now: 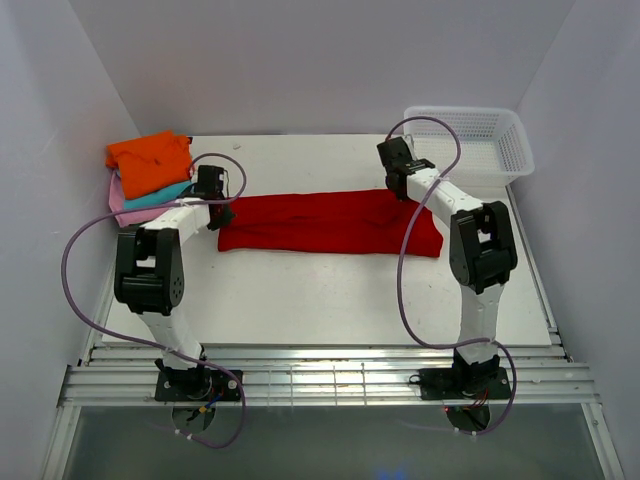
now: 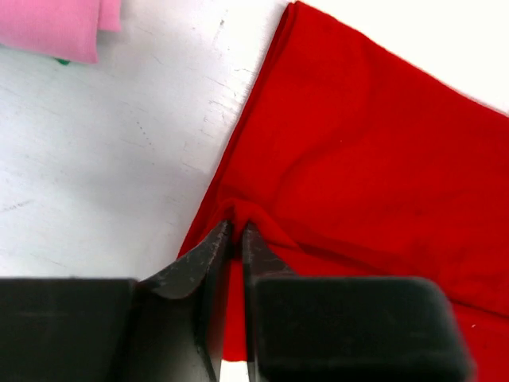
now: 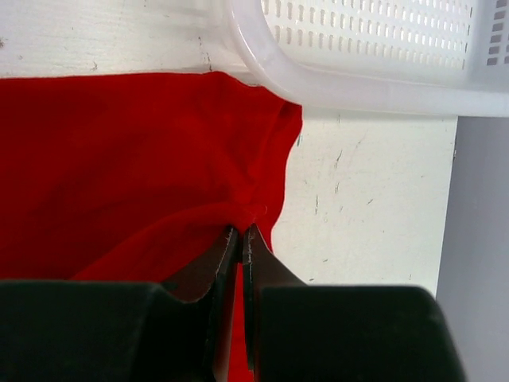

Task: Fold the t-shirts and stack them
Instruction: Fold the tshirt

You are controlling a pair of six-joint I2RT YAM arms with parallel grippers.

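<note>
A bright red t-shirt (image 1: 330, 222) lies folded into a long strip across the middle of the table. My left gripper (image 1: 222, 212) is at the strip's left end, and in the left wrist view this gripper (image 2: 237, 227) is slightly open around a puckered fold of the red t-shirt (image 2: 374, 151). My right gripper (image 1: 402, 188) is at the strip's far right corner. Seen from the right wrist, that gripper (image 3: 241, 231) pinches the red t-shirt (image 3: 119, 167) near its edge. A stack of t-shirts (image 1: 150, 165), orange over teal over pink, sits at the back left.
A white mesh basket (image 1: 470, 140) stands at the back right, and its rim (image 3: 358, 87) is just beyond the red cloth. The pink shirt's edge (image 2: 56, 28) lies close to my left gripper. White walls enclose the table on three sides.
</note>
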